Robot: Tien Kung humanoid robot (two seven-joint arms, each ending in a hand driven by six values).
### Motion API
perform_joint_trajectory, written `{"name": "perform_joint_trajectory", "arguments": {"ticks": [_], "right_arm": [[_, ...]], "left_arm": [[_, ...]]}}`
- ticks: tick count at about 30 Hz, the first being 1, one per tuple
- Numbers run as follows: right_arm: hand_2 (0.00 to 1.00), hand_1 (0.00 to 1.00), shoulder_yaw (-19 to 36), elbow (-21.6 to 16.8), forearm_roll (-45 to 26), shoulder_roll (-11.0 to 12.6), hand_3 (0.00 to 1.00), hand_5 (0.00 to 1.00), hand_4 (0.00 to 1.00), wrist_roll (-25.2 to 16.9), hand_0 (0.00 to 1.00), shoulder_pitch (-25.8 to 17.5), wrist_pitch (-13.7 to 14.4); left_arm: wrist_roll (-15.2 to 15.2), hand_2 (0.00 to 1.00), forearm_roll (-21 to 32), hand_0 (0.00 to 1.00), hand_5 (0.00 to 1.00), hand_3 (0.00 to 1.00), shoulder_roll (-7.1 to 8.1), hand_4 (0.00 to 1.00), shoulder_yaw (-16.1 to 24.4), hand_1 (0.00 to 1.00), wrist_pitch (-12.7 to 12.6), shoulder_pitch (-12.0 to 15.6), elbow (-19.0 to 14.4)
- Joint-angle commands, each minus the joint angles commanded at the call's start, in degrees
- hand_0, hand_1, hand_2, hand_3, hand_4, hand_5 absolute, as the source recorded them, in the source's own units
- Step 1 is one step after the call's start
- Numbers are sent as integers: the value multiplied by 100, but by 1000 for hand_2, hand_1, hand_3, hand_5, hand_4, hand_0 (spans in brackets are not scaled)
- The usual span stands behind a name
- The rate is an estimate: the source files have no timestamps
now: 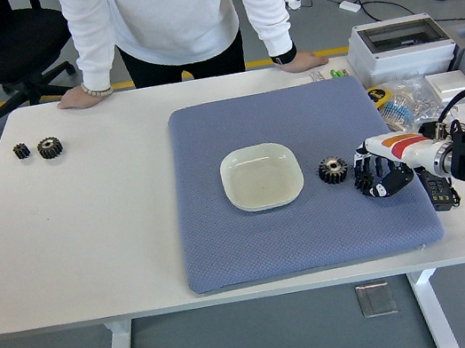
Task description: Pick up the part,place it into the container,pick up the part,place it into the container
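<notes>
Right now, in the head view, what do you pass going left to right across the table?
Small gear → larger gear → blue mat → white dish → gear on the mat → right hand → grey box.

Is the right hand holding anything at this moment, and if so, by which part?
A small gear is held, between thumb and fingertips. The right hand sits on the blue mat beside the larger gear, fingers curled.
</notes>
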State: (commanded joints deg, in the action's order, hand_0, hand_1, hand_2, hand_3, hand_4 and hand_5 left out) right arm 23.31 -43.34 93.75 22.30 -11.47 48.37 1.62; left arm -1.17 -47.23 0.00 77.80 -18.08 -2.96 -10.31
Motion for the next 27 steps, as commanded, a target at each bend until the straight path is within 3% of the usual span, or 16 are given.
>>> {"name": "perform_joint_trajectory", "arguments": {"ticks": [15, 21, 27], "right_arm": [[474, 398, 317, -521, 73, 97, 493, 81, 760, 42, 223, 203, -10], [474, 398, 341, -670, 96, 3, 493, 81, 760, 77, 223, 485, 0], [475, 398, 320, -854, 70, -235, 494, 82, 752, 106, 224, 712, 13]], "left_arm": [[3, 762, -24, 682, 640, 651, 9, 746, 23, 663, 10, 34, 0], [13, 762, -9, 682, 640, 651, 27, 746, 14, 663, 10, 15, 0], [17, 761, -13, 682, 640, 651, 39, 746, 28, 658, 1, 4, 0]]}}
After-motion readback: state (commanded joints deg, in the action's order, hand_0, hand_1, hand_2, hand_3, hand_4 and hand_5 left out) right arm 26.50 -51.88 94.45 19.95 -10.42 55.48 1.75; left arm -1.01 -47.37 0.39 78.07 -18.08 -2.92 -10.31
